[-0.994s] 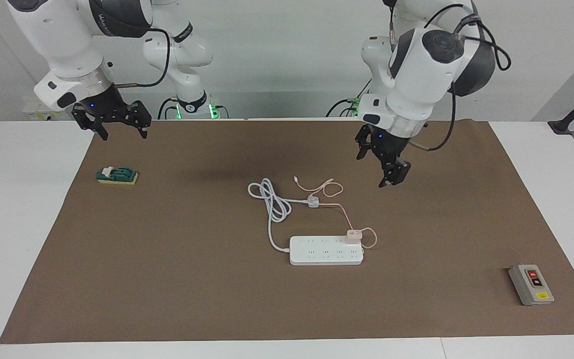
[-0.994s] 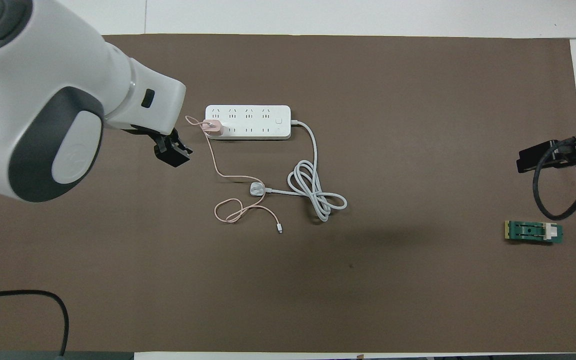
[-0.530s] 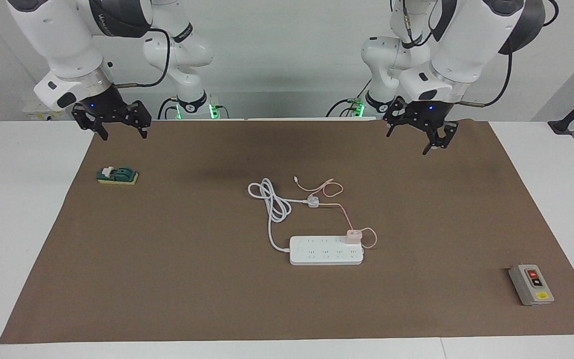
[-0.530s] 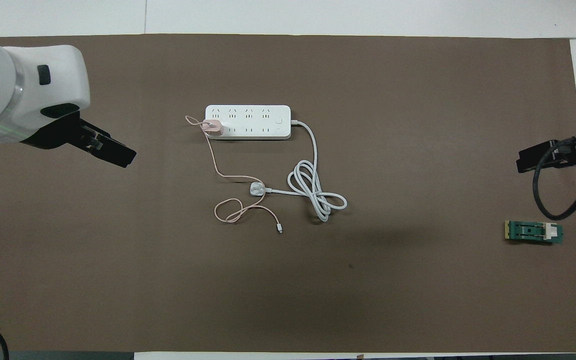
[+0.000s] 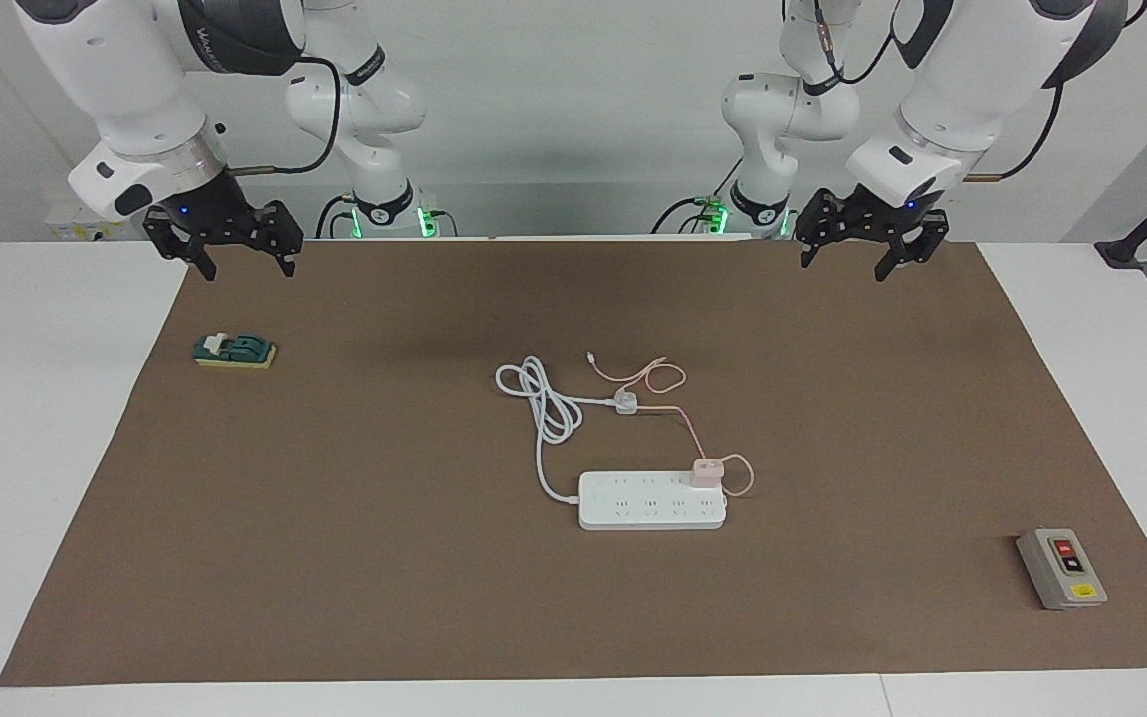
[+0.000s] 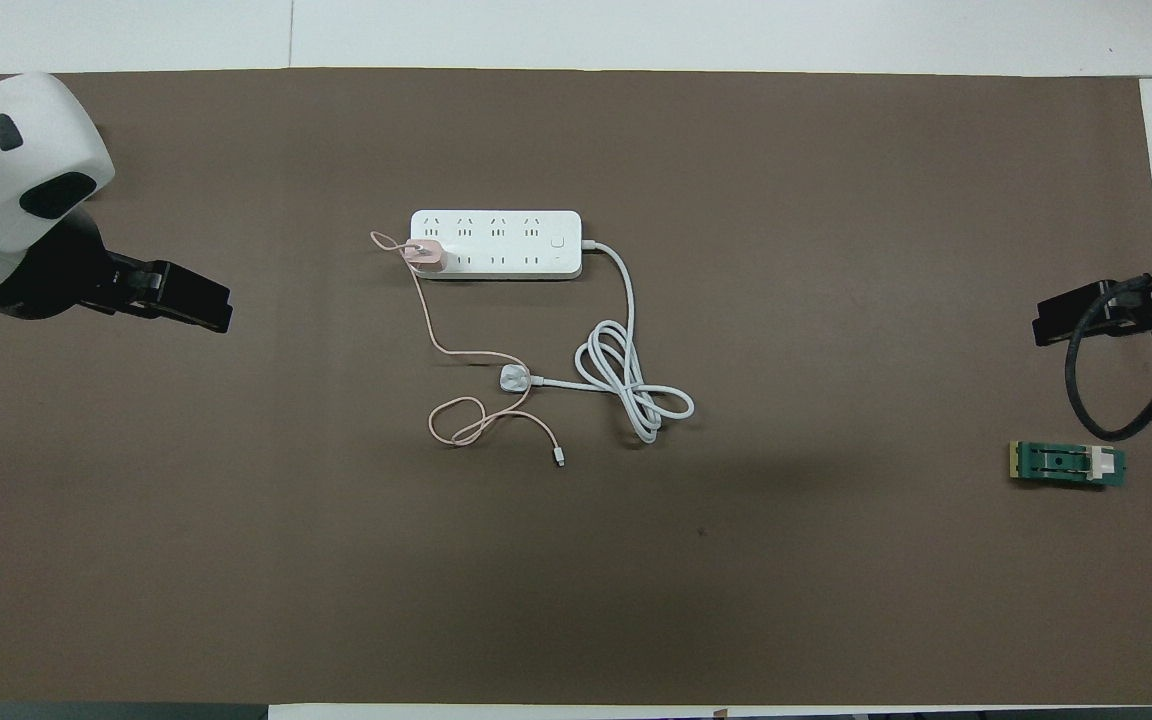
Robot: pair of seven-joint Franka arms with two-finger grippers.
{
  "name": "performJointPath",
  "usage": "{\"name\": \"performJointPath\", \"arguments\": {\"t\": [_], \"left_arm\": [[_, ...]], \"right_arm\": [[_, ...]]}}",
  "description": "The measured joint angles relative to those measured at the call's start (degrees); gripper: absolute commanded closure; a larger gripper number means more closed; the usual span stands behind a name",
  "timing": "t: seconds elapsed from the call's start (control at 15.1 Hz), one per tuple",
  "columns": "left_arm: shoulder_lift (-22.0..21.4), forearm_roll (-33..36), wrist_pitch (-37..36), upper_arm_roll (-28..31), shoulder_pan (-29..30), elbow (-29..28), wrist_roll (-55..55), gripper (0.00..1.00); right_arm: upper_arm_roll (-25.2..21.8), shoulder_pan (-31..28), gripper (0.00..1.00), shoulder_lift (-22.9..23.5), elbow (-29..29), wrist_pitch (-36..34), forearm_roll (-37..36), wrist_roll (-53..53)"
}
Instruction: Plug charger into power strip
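Pink charger [image 5: 706, 471] sits plugged into the strip's [image 5: 651, 506] end socket, mid-frame in my facing view. My left gripper [image 5: 872, 246] hangs upper right, fingers spread, empty, well apart from it; right gripper [image 5: 223, 242] waits upper left, spread too. Bare brown mat [image 5: 384, 558] surrounds the strip.

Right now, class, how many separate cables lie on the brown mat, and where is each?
2. The thick white cord runs from the power strip and coils nearer the robots. The thin pink cable trails from the charger sitting on the strip.
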Motion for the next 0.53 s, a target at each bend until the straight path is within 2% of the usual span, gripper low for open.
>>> {"name": "performJointPath", "arguments": {"t": [0.53], "left_arm": [[-0.2, 3.0, -1.1, 0.2, 0.1, 0.4, -0.9, 0.00]], "right_arm": [[0.0, 0.0, 0.00, 0.0, 0.0, -0.2, 0.0, 0.0]]}}
